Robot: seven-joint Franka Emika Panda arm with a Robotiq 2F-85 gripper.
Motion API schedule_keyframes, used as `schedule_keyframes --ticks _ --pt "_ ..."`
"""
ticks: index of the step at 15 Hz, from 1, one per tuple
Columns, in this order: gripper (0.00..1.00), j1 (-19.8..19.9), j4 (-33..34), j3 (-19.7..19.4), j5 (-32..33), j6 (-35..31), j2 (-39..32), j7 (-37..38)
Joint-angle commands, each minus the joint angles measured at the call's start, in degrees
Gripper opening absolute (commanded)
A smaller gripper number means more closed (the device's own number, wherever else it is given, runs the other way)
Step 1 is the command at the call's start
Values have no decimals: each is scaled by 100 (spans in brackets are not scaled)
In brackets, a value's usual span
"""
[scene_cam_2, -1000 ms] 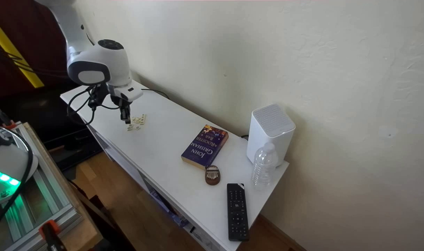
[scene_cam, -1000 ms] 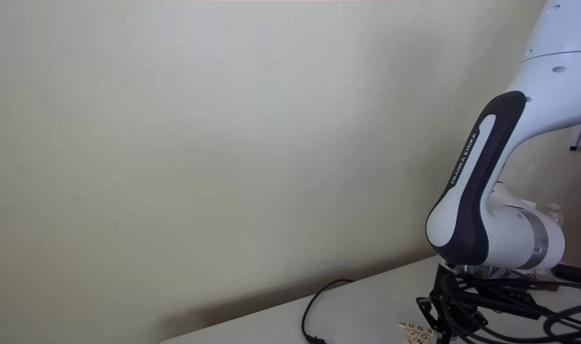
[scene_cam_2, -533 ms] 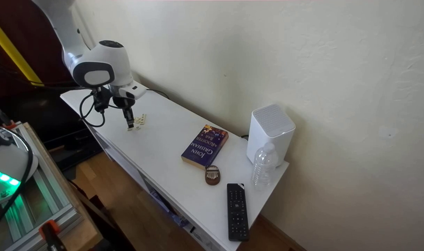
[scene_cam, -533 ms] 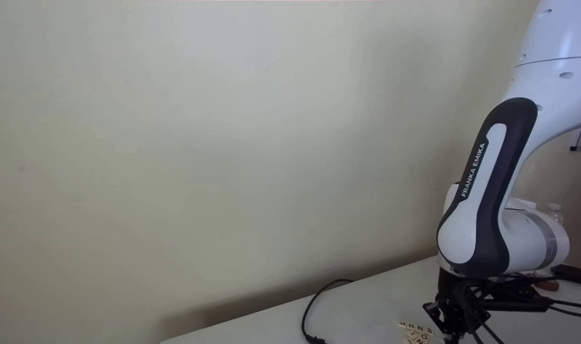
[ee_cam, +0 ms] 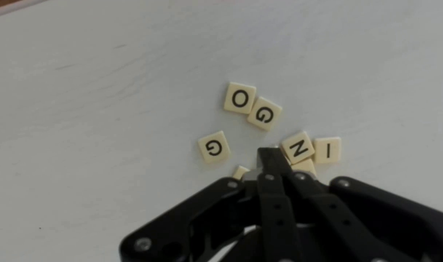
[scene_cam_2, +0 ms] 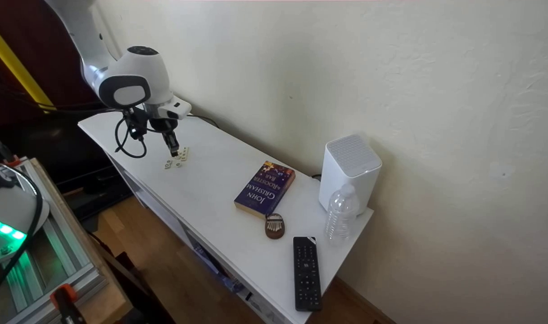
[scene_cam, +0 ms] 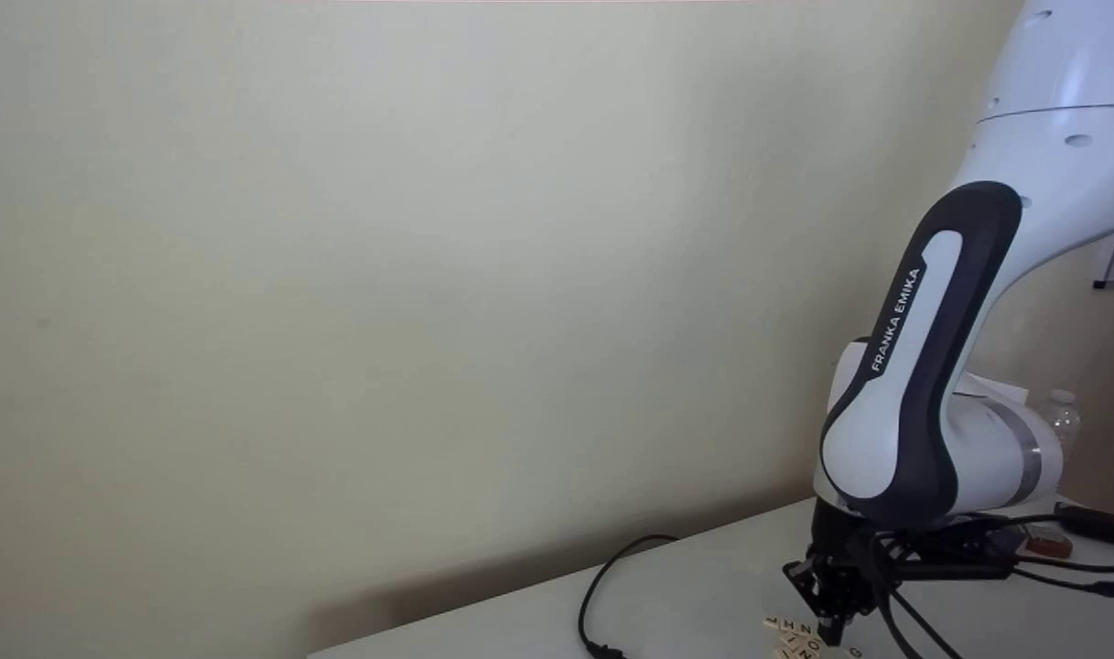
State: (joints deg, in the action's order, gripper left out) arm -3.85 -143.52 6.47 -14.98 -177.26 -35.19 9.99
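My gripper (ee_cam: 274, 156) points down with its fingers closed together, and no object shows between them. It is among several cream letter tiles on the white table (scene_cam_2: 201, 198). In the wrist view an N tile (ee_cam: 298, 147) lies just right of the fingertips, with an I tile (ee_cam: 327, 150) beside it. A G tile (ee_cam: 214, 147) lies to the left. An O tile (ee_cam: 240, 98) and another G tile (ee_cam: 265, 113) touch farther up. Other tiles are partly hidden under the gripper. The gripper is at the tiles in both exterior views (scene_cam: 831, 631) (scene_cam_2: 174, 153); whether it touches one is unclear.
A purple book (scene_cam_2: 264, 189), a small brown kalimba (scene_cam_2: 274, 226), a black remote (scene_cam_2: 307, 273), a clear bottle (scene_cam_2: 341, 213) and a white box-shaped device (scene_cam_2: 350, 173) stand or lie farther along the table. A black cord (scene_cam: 598, 590) lies near the wall.
The gripper dipped half a second ago, then rose slightly and shifted across the tiles toward the wall. Tiles it covered earlier now show. No tile has visibly moved.
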Motion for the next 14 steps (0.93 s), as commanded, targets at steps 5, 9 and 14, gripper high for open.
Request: schedule_keyframes --ticks 5,9,14 --pt "0 382 306 338 393 245 -259 -507" --pt "0 323 442 266 520 502 -353 -635" --pt "0 177 529 105 722 916 -363 -779"
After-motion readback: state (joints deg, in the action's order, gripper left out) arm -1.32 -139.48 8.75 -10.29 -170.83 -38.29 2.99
